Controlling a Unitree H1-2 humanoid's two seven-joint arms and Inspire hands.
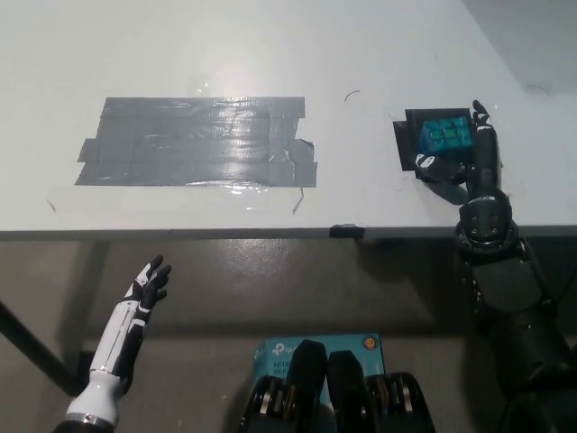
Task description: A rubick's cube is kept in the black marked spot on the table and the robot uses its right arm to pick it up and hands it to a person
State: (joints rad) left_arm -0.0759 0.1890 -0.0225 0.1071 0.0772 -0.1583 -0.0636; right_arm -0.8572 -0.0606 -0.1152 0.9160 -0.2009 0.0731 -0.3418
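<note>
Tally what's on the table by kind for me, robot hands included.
Rubik's cube: 1
Black marked spot: 1
Grey tape patch: 1
Robot hands: 2, right hand open at the cube, left hand resting open below the table edge
Total: 5
</note>
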